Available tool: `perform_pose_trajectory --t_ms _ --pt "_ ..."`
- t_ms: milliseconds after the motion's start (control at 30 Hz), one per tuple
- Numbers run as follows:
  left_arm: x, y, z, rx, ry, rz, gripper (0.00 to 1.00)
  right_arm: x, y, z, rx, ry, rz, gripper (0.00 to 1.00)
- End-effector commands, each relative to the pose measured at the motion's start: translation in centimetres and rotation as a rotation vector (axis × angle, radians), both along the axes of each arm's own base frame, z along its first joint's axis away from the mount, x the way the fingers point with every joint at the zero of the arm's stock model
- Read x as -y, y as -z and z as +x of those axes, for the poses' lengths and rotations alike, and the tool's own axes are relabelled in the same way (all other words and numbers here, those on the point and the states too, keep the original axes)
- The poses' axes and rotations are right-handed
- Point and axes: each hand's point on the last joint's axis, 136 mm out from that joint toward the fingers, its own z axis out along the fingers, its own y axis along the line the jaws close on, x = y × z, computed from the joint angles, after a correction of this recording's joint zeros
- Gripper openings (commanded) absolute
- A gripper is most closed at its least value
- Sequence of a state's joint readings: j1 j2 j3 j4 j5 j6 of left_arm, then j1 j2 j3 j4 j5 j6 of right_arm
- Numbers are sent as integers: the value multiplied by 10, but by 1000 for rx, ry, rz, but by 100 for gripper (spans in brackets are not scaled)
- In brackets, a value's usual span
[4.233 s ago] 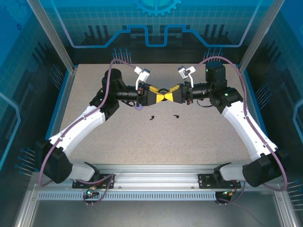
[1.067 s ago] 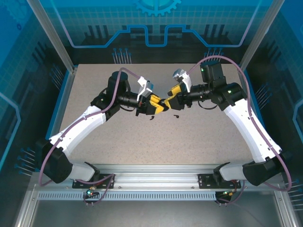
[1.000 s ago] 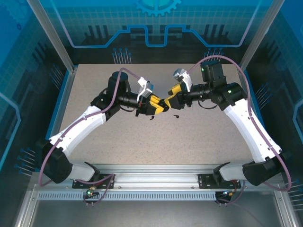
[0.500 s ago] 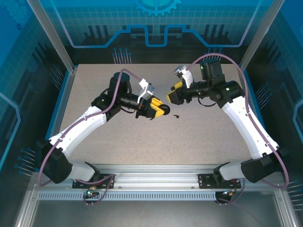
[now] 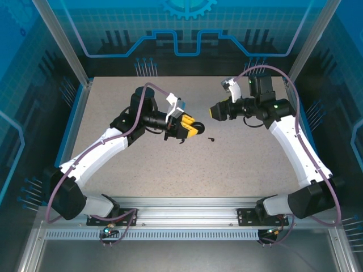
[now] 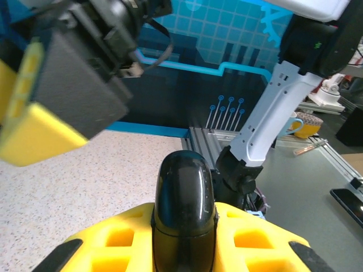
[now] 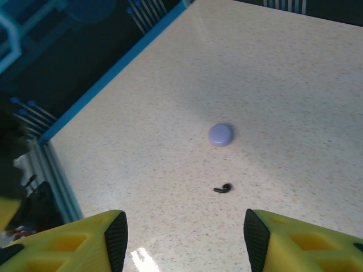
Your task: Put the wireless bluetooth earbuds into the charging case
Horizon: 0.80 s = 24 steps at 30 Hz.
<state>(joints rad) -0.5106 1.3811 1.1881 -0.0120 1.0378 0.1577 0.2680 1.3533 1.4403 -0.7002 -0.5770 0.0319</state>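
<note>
My left pincer (image 5: 195, 127) clamps the charging case (image 6: 184, 209); right pincer (image 7: 181, 233) spread wide, earbud (image 7: 223, 188) ahead, mid speckled table (image 5: 147, 170), blue-walled enclosure (image 5: 113, 28).

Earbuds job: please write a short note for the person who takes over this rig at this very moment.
Left pincer: shut on the case, held above the table. The case looks closed.
Right pincer: open, empty, in the air.
One earbud lies on the table, below the gap between the pincers. The right wrist view shows an earbud near a pale disc, not touching it. I cannot place the second earbud for sure.
Done: the case is picked up.
Left: open the case and put both earbuds in.
</note>
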Motion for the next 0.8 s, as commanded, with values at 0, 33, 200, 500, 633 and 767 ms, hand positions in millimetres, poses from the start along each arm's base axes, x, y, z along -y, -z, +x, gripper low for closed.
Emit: perform_pose_trajectory --t_ms 0,33,200,500,633,767 --pt "-2 3 16 -4 -63 0 0 -10 -38 -31 122 -133 102 60" --pt "-1 4 17 -11 -68 2 0 -12 -43 -37 133 -159 116 60" --pt "0 1 21 -21 -78 -2 0 -24 -52 -66 152 -303 158 62" --pt "0 -11 17 -22 -61 -24 0 -43 -45 -78 138 -394 128 66" --pt "-1 -15 14 -19 -55 -30 0 -47 -41 -75 126 -400 114 67" --pt "-2 -19 11 -18 -46 -36 0 -49 -38 -72 123 -392 96 67"
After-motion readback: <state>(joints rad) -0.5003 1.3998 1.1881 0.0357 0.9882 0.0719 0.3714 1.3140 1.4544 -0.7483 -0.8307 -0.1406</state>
